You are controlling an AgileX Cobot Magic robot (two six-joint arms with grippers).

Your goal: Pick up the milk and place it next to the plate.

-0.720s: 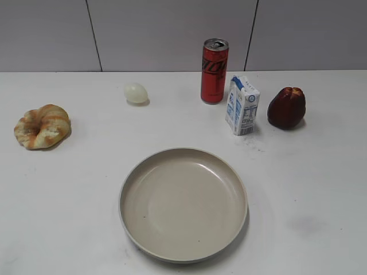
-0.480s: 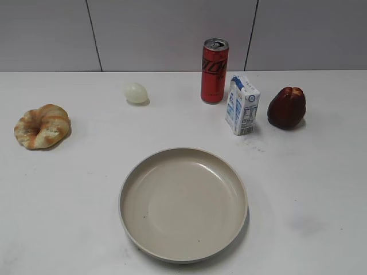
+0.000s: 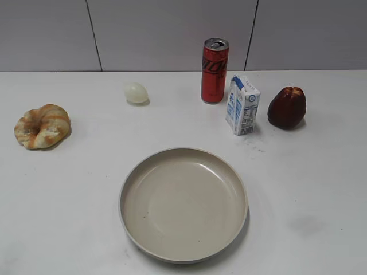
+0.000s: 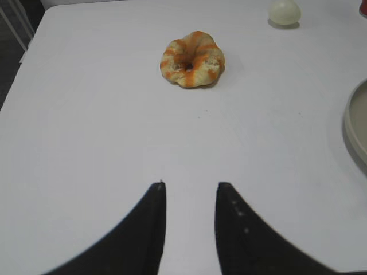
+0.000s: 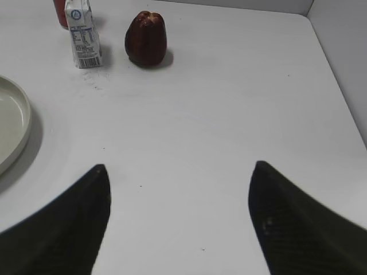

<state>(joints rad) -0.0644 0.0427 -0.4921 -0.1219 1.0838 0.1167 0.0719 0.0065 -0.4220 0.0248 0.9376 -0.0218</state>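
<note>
The milk [image 3: 241, 105], a small white and blue carton, stands upright at the back right of the white table, between a red can and a dark red fruit. It also shows at the top left of the right wrist view [image 5: 82, 33]. The plate [image 3: 127, 189], large, round and beige, lies empty at the front centre; its rim shows in the right wrist view [image 5: 22, 120] and the left wrist view [image 4: 352, 123]. My right gripper [image 5: 180, 169] is wide open and empty, well in front of the milk. My left gripper [image 4: 191, 185] is open with a narrow gap, empty. Neither gripper shows in the exterior view.
A tall red can [image 3: 214, 71] stands just left of the milk. A dark red fruit [image 3: 287, 107] sits to its right. A white egg [image 3: 136, 93] lies at the back centre-left. A glazed bread ring [image 3: 42, 126] lies at the left. The table's right edge [image 5: 335, 69] meets a wall.
</note>
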